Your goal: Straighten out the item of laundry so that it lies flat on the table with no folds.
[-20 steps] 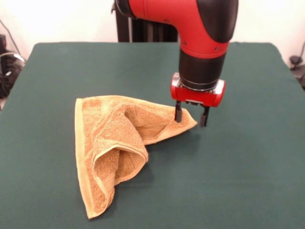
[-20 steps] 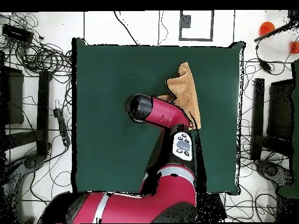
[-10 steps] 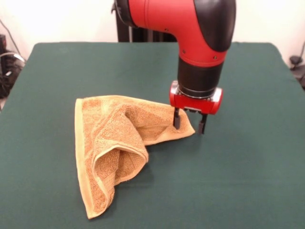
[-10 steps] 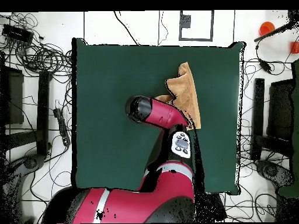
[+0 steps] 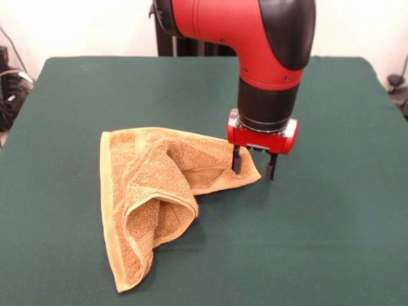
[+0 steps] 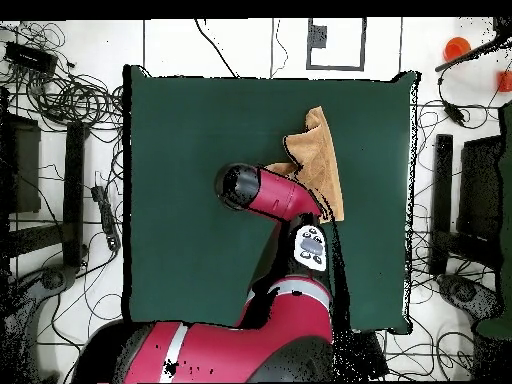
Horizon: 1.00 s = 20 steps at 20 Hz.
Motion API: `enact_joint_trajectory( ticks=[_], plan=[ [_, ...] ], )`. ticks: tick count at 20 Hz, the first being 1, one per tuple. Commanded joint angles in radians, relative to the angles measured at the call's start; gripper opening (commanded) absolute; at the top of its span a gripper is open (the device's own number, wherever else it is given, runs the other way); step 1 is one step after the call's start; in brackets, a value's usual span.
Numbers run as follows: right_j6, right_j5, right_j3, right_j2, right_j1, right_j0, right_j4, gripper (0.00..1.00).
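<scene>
While the red and black arm (image 5: 268, 57) reaches down over the middle of the desk (image 5: 331, 217), the gripper (image 5: 253, 162) stands vertical with its two dark fingers spread apart, nothing clamped between them. One finger (image 5: 236, 159) is planted on the pointed right corner of the towel (image 5: 159, 191); the other sits just past that corner, over bare green felt. So the corner lies between the open fingers.

Towel state: golden-orange terry, crumpled and folded over itself. Left hem runs roughly straight from the upper left corner down to a narrow tip near the front edge of the desk. A thick fold curls over in the centre, forming a rounded pocket. Upper layer stretches right to the corner under the gripper.

Overhead view: the towel (image 6: 318, 160) lies in the upper right part of the desk (image 6: 190, 150), partly hidden by the arm (image 6: 270, 195), which crosses over its lower portion. The gripper itself is covered by the arm there. Cables and equipment (image 6: 60, 90) surround the desk on the floor.
</scene>
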Motion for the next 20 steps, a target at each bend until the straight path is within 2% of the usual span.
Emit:
enact_joint_trajectory(
  ticks=[1, 7, 8, 20],
  plan=[
    [0.249, -0.078, 0.035, 0.110, 0.135, 0.028, 0.052, 1.00],
    [0.249, -0.095, 0.040, 0.099, 0.137, 0.031, 0.052, 1.00],
    [0.236, -0.096, 0.031, 0.088, 0.141, 0.037, 0.041, 0.00],
    [0.228, -0.085, 0.015, 0.081, 0.145, 0.039, 0.038, 0.00]
  ],
)
